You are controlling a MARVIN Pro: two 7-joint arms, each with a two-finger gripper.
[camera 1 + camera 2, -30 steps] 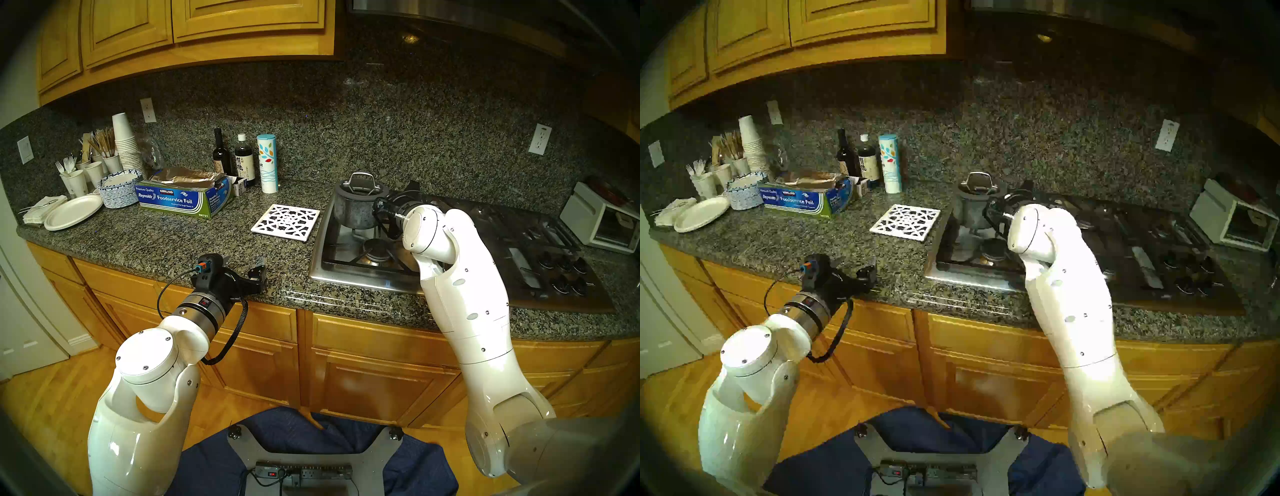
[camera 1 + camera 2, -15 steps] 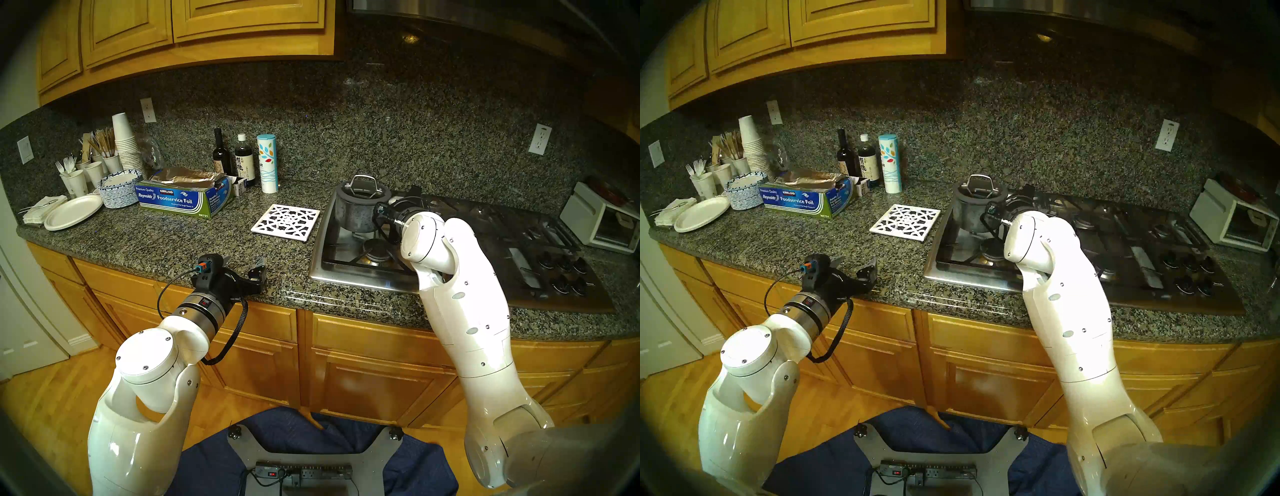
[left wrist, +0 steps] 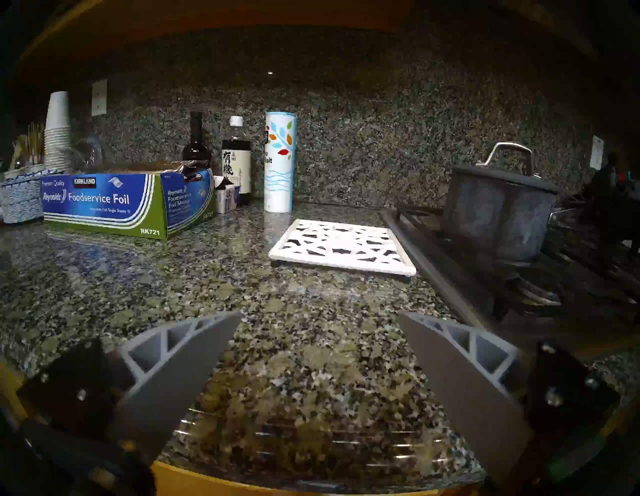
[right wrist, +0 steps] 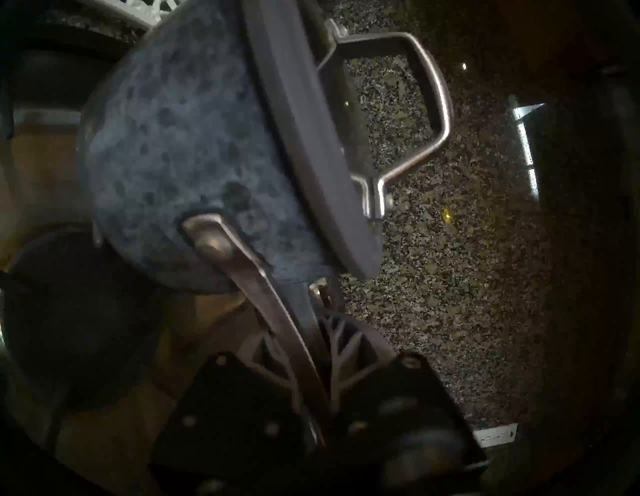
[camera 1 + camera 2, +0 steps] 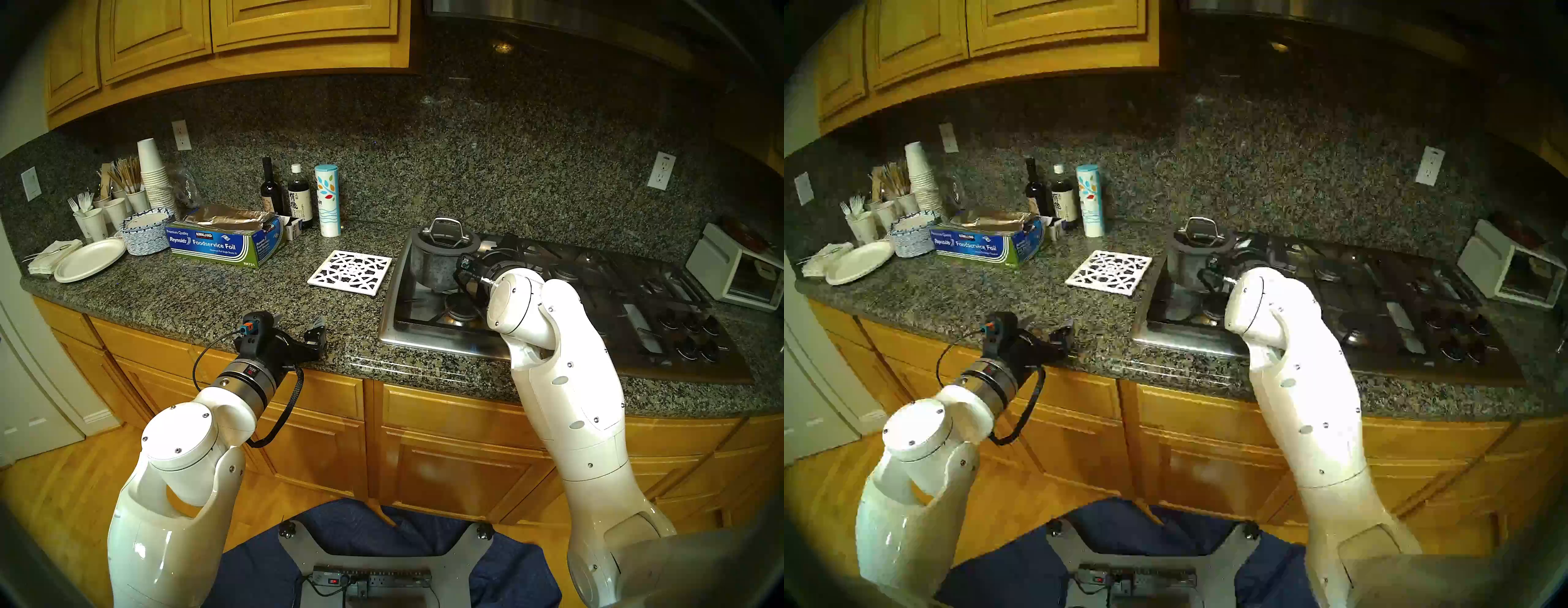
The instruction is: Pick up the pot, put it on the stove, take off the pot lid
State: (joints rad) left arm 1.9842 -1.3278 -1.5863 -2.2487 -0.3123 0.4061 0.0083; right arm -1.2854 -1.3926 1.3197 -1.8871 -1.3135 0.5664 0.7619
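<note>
Saucepan [image 5: 437, 265] has shifted a little over the stove [image 5: 428, 339], lid [image 5: 445, 238] on; right gripper [image 4: 311, 350] jaws pinch its handle [image 4: 256, 277], left gripper [image 3: 318, 318] jaws wide

bare counter [image 3: 311, 346] ahead of left claw [image 3: 318, 317]; trivet [image 3: 343, 247], foil box [image 3: 104, 202] beyond.

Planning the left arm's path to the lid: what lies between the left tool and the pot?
In the left wrist view, bare granite counter, then the white trivet and the stove edge, lie before the pot.
</note>
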